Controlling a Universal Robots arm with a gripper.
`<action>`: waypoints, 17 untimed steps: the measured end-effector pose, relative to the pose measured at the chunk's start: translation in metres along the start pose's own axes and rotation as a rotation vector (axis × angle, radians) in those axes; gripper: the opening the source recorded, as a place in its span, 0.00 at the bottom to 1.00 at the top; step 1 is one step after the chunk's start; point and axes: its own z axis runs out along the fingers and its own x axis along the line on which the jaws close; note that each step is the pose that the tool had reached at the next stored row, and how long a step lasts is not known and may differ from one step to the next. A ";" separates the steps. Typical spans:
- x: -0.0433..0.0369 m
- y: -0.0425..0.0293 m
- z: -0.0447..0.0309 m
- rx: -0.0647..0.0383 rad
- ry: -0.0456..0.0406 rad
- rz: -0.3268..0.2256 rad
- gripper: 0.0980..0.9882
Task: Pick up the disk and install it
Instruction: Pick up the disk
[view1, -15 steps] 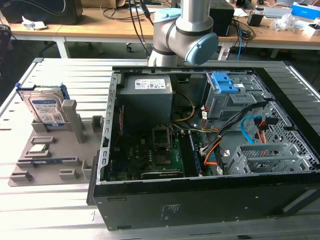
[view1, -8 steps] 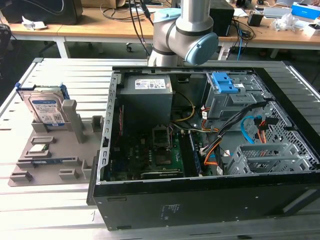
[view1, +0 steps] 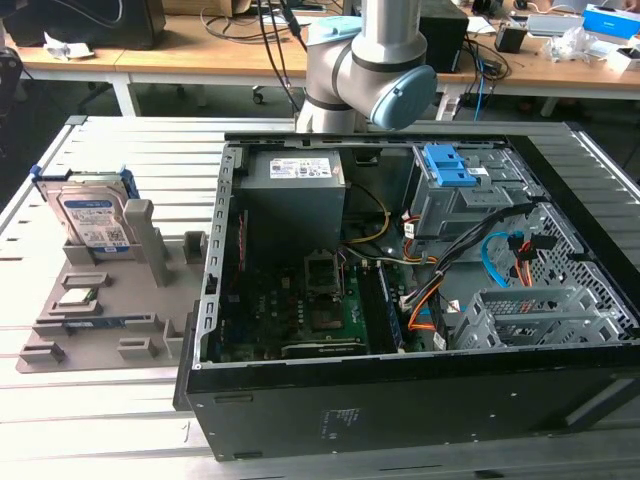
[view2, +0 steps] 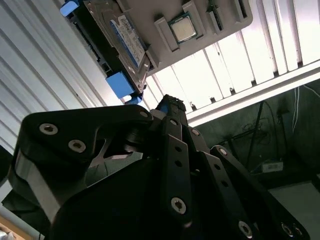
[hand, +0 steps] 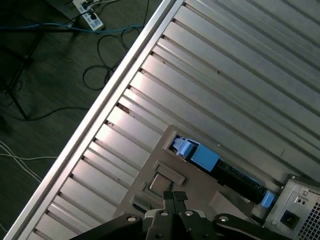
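Note:
The disk is a silver drive with a white-and-blue label in a black carrier frame with blue ends. It stands upright in a slot of the grey parts tray, at the exterior view's left, beside the open computer case. In both wrist views the disk lies beyond the fingertips with clear space between. My black gripper hangs above the tray, its fingertips together and nothing held. A small chip also sits in the tray. The arm rises behind the case.
Inside the case are a grey power-supply box, a drive cage with a blue latch, a motherboard and loose cables. The slatted metal table ends near the tray; beyond its edge is floor with cables. Cluttered desks stand behind.

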 end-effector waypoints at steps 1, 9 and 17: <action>0.0000 0.0000 0.0000 0.000 0.0004 -0.008 0.01; 0.0000 0.0000 0.0000 -0.002 0.0041 -0.091 0.01; 0.0000 0.0000 0.0000 -0.005 0.0094 -0.208 0.01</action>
